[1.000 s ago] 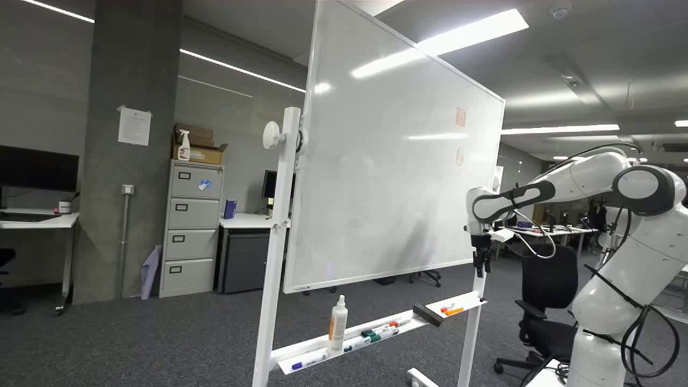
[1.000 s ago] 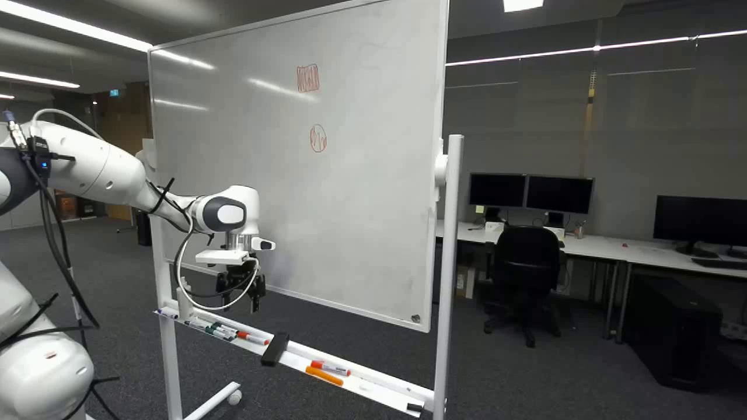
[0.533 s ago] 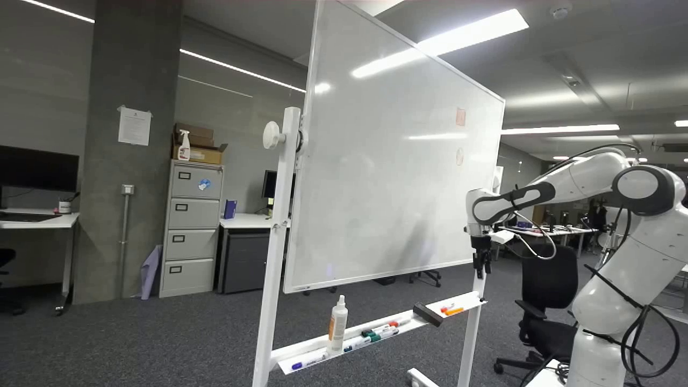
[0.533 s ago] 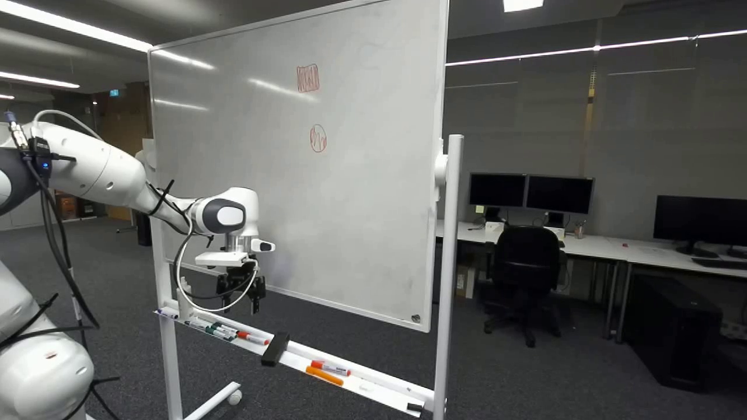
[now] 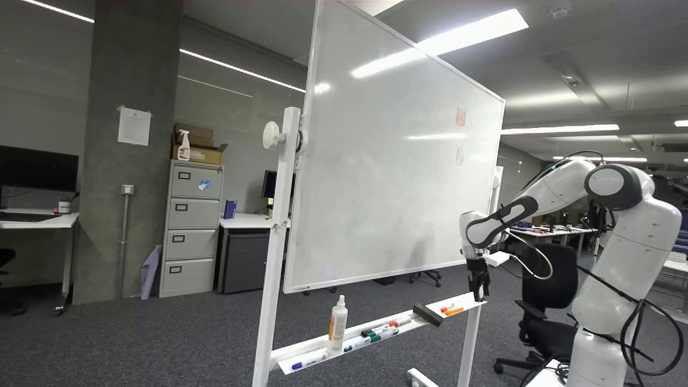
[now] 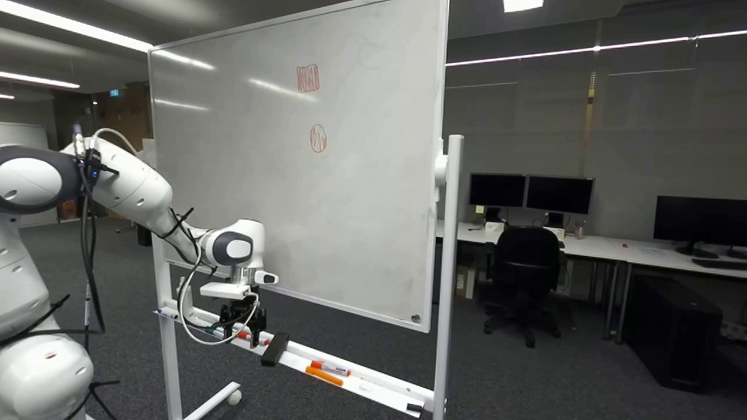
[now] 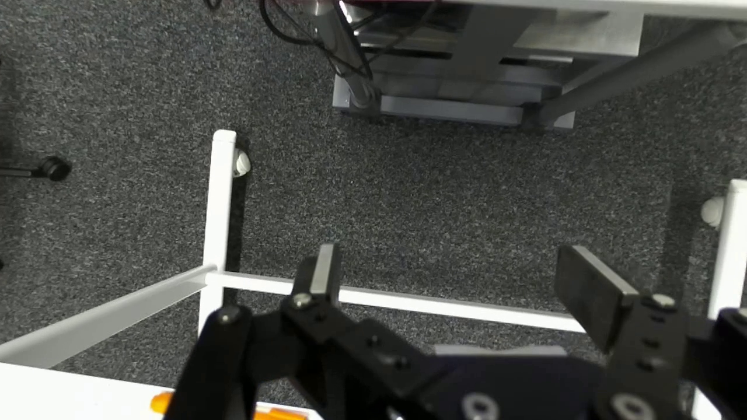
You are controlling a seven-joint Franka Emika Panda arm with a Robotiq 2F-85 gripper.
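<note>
Wrist view: seeing a wide-spread, empty gripper (image 7: 449, 265) over floor (image 7: 402, 192). Lowered since half a second ago in both exterior views, so now closer to the tray (image 6: 388, 395) and the black block (image 6: 275, 349) and orange marker (image 6: 324, 375) lying on it. Apparently touching none; hard to judge depth.

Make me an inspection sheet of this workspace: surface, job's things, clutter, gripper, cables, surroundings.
Surface: white tray runs below the whiteboard.
Job's things: black block lies across the tray; orange marker beside red-capped marker.
Clutter: bottle upright on the tray; more markers lie either side.
Gripper: open, holding nothing, near the tray.
Cables: white cable loops beside the gripper.
Surroundings: filing cabinet, black chair, monitors.
</note>
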